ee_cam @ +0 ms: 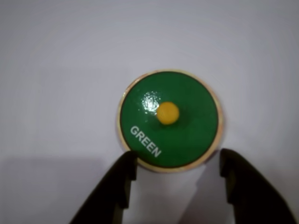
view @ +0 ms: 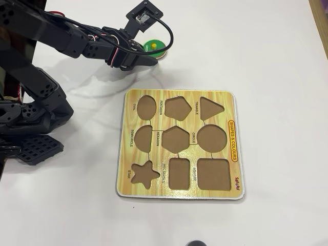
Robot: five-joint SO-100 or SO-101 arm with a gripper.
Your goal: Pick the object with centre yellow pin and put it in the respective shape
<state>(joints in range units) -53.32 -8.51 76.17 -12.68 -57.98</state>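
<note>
In the wrist view, the end effector (ee_cam: pixel 178 165) is seen with its two dark fingers (ee_cam: pixel 122 179) spread apart, nothing being held between them. Just ahead of the fingertips, the green disc (ee_cam: pixel 187 135) is found lying flat on the white table (ee_cam: pixel 56 70). The near rim of the disc is flanked by the two fingertips; whether the left fingertip touches the rim cannot be told, while the right fingertip stands just beside it. A yellow knob (ee_cam: pixel 167 113) is seen at the middle of the disc, ahead of the gap between the fingers, and the white word GREEN is printed on the disc's face toward the left fingertip.

In the overhead view, the end effector (view: pixel 154 60) is shown low over the table (view: pixel 266 46), with the disc (view: pixel 155 46) just beyond its tip, partly hidden by the arm and a black cable. The yellow puzzle board (view: pixel 225 105) lies well apart from the end effector, toward the lower right of that view. Its round circle cut-out (view: pixel 212 137) is found on the board's right side, in the middle row, empty, as are the board's other cut-outs.
</note>
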